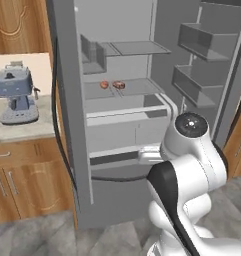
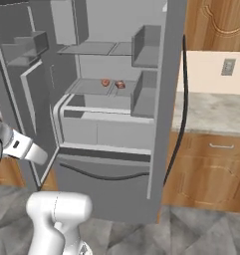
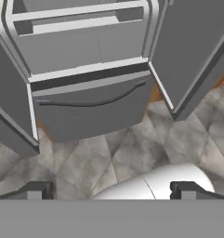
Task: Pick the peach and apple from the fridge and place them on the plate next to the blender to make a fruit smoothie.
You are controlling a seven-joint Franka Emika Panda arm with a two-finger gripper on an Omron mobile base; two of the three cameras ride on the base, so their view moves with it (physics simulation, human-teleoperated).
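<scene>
**Fridge wide open, gripper spread and holding nothing**

The gripper [image 3: 111,190] points down at the bottom of the fridge [image 3: 90,107]. Its two dark fingertips [image 3: 36,190] stand far apart, as wide as they go. Nothing is between them. Under them is the grey stone floor [image 3: 85,162], and just ahead of them is the long bottom drawer [image 3: 92,111] with its thin curved handle.

Both fridge doors stand open. One door swings out on each side of the gripper. The right door [image 1: 207,70] has grey bins on its inside.

The peach [image 1: 104,84] sits on a middle shelf [image 1: 137,89] inside the fridge, high above the gripper and far back from it. It is small, round and orange-pink. Just beside it on the same shelf is a small dark red thing [image 1: 119,85]. It may be the apple, but it is too small to tell for sure.

A blue-grey coffee machine [image 1: 14,95] stands on the counter [image 1: 22,129], off to the left of the fridge and well away from the gripper. Wooden cupboards [image 1: 22,185] are under that counter.
</scene>
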